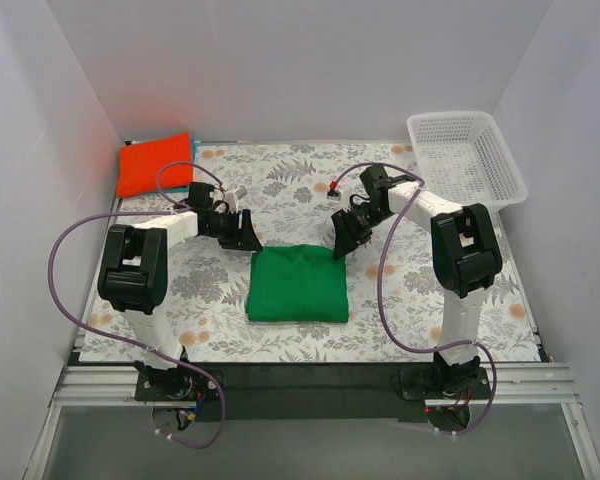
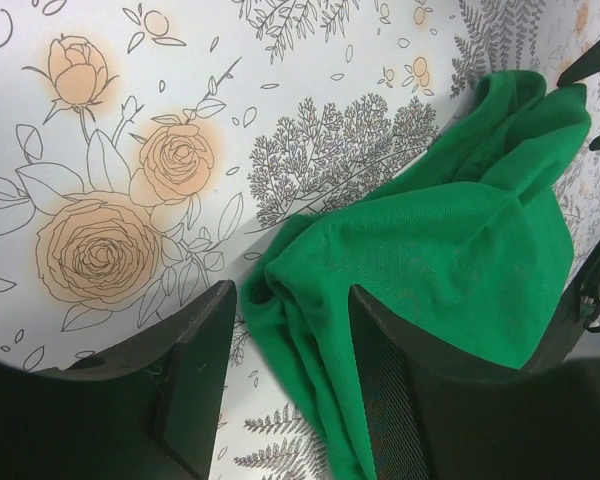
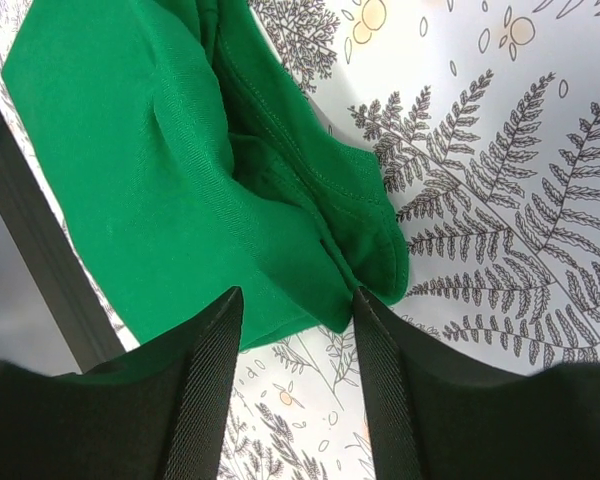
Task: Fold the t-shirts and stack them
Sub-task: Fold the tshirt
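We found the folded green t-shirt [image 1: 298, 285] lying on the flowered table [image 1: 280, 190] between the arms, the left gripper [image 2: 290, 300] and right gripper [image 3: 298, 300] each spread apart over a far corner, contact unclear, while the orange-red t-shirt [image 1: 155, 163] at far left hid all but a sliver of blue cloth [image 1: 193, 149].
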Tool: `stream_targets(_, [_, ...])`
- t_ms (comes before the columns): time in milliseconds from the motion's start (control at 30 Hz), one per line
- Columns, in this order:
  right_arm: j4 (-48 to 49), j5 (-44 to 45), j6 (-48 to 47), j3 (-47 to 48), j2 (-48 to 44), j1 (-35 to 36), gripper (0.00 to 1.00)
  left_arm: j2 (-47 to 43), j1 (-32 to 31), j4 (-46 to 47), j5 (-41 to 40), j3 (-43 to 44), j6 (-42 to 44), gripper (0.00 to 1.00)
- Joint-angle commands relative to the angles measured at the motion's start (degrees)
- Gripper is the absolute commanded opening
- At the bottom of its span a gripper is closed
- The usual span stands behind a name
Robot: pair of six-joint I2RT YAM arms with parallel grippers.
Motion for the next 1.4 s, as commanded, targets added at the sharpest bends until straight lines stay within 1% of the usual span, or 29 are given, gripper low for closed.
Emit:
stream_targets(0, [1.1,-1.7,0.4,-0.2,0.6,0.0,0.54,0.5,-0.2,1.7,1.3,1.4,-0.6,0.47])
stream_targets(200, [0.9,-1.7,0.6,0.2,0.6,-0.1,0.48,1.0,-0.9,2.8,2.1,1.8,-1.3,0.44])
stream_targets(433, [0.7,-1.2,0.7,1.0,0.5,0.0,0.36,1.1,-1.5,4.7,2.8,1.8,-2.2,0.37])
stream_targets(567, [0.6,-1.1,0.7,1.2,0.5,0.0,0.23,0.3,-1.5,5.1,2.8,1.8,-2.2,0.26])
stream_targets(600, [0.6,-1.1,0.7,1.2,0.3,-0.1,0.2,0.0,-1.5,5.1,2.8,1.8,-2.0,0.2])
stream_targets(633, [0.6,-0.9,0.8,1.2,0.2,0.0,0.13,-0.4,-1.5,5.1,2.9,1.6,-1.8,0.17])
stream_targets(700, [0.7,-0.2,1.0,1.3,-0.1,-0.1,0.03,-2.3,-1.5,5.1,2.3,1.1,-1.4,0.1])
stream_targets(733, [0.6,0.0,1.0,1.2,-0.7,0.0,0.01,-3.2,-1.5,4.8,1.8,0.4,-0.8,0.05])
stream_targets(800, [0.5,0.9,1.4,0.9,-2.4,0.0,0.01,-6.3,-1.5,4.2,-0.3,-0.1,-0.2,0.0])
stream_targets(900, [0.6,2.1,2.0,0.6,-5.2,-0.1,0.01,-10.3,-1.3,2.3,-3.3,-1.4,1.9,0.0])
stream_targets(1000, [0.8,4.4,3.0,1.0,-6.7,0.0,0.01,-12.1,-1.3,1.1,-6.6,-3.0,3.7,0.0])
stream_targets(1067, [1.1,7.3,2.9,1.2,-7.0,0.0,0.01,-12.2,-1.0,0.4,-8.9,-3.5,4.6,0.0])
stream_targets(1200, [3.3,11.5,4.2,1.0,-6.5,-0.2,0.01,-10.6,-0.8,1.7,-10.3,-3.6,4.7,0.0])
stream_targets(1367, [8.7,14.7,7.3,0.3,-5.6,-0.2,0.01,-5.5,-0.7,5.5,-12.4,-1.9,3.8,0.0])
